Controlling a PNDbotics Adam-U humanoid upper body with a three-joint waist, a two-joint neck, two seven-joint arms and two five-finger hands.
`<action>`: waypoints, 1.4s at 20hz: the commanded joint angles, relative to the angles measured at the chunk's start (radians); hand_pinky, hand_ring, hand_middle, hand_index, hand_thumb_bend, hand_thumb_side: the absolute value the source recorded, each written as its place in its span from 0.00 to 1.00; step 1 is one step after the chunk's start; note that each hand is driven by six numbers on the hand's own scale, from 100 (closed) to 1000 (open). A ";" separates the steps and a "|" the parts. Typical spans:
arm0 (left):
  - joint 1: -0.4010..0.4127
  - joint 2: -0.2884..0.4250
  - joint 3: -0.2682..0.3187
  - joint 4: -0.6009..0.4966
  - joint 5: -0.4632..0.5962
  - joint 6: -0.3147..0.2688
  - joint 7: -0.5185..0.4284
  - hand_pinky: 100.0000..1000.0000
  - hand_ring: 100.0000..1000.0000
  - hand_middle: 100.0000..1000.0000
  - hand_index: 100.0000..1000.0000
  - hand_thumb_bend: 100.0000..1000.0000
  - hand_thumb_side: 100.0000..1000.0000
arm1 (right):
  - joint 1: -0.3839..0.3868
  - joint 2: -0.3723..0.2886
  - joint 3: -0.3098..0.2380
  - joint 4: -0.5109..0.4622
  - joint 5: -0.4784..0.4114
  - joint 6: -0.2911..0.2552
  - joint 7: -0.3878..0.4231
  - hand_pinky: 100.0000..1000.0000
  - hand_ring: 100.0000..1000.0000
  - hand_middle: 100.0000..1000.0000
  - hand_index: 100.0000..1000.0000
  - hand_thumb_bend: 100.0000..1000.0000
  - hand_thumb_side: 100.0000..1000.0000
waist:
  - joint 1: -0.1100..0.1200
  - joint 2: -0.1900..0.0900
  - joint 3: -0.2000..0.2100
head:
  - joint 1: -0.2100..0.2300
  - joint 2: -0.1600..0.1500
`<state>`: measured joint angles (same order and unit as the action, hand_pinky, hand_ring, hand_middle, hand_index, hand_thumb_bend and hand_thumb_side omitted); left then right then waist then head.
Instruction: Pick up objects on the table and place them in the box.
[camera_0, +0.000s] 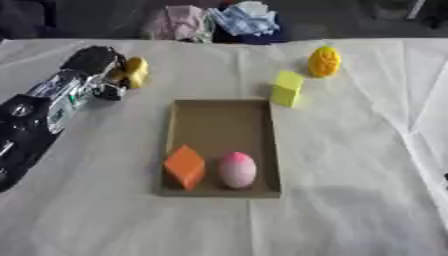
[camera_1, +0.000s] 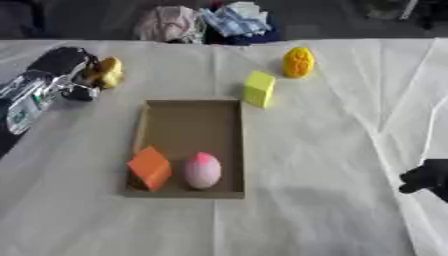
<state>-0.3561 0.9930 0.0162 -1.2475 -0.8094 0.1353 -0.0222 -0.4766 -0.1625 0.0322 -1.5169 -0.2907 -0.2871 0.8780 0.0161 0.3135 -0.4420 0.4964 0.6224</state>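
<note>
A shallow cardboard box (camera_0: 221, 111) lies in the middle of the table. At its near end sit an orange block (camera_0: 185, 166) and a pink egg shape (camera_0: 237, 170). A yellow block (camera_0: 286, 88) stands just past the box's far right corner, and a round yellow bumpy thing (camera_0: 324, 61) lies beyond it. At the far left my left hand (camera_0: 93, 60) has its fingers curled round a small yellow toy (camera_0: 136, 71) that rests on the table. Only a dark part of my right hand (camera_1: 425, 178) shows at the right edge, well above the table.
White paper covers the table (camera_0: 350, 200). A heap of cloth (camera_0: 214, 21) lies beyond the far edge. My left forearm (camera_0: 39, 115) stretches along the left side.
</note>
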 joint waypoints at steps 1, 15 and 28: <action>0.003 0.037 0.005 -0.041 0.023 0.001 0.063 0.41 0.26 0.22 0.45 0.01 0.04 | -0.007 -0.006 -0.003 -0.015 0.004 -0.025 0.029 0.88 0.68 0.71 0.85 0.00 0.57 | 0.006 -0.041 0.005 | 0.002 -0.005; 0.079 0.093 0.012 -0.337 0.023 -0.008 -0.096 0.64 0.54 0.52 0.73 0.23 0.11 | 0.006 -0.002 -0.006 -0.015 0.005 -0.021 0.029 0.88 0.68 0.71 0.85 0.00 0.56 | -0.002 -0.060 0.032 | -0.005 -0.002; 0.010 0.052 0.008 -0.057 -0.050 0.080 -0.084 0.76 0.76 0.79 0.90 0.32 0.14 | -0.006 -0.006 -0.002 -0.011 0.006 -0.025 0.029 0.88 0.68 0.71 0.85 0.00 0.58 | -0.001 -0.040 0.018 | 0.003 -0.009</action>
<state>-0.3308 1.0172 0.0159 -1.3126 -0.8569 0.2153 -0.1148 -0.4672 -0.1553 0.0320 -1.5168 -0.2872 -0.2837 0.8815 0.0158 0.2902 -0.4248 0.4953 0.6233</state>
